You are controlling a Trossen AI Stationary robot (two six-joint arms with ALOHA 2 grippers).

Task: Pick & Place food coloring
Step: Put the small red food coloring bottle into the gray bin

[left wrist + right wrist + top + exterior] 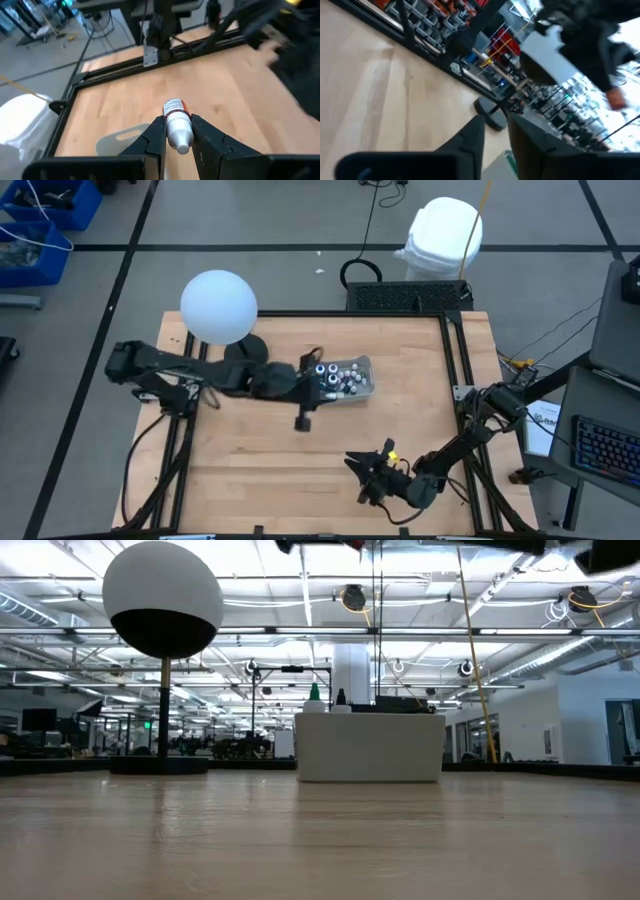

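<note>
Left gripper (177, 132) clamps a white-capped food coloring bottle (176, 122) over the grey tray (362, 376) — carrying step underway — next, set it down.

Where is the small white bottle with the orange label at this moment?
The small white bottle with the orange label sits clamped between the left gripper jaws, above the wooden table, near the grey rectangular tray.

Looking past two dark fingers (470, 137) of the right gripper (495, 131), set close with a narrow gap and nothing visible between. Pale wooden table (375, 95) beneath, dark rail along its far edge. Beyond, a round dark lamp base (489, 112), blurred dark arm (585, 35), shelving with red and orange items (445, 12)
</note>
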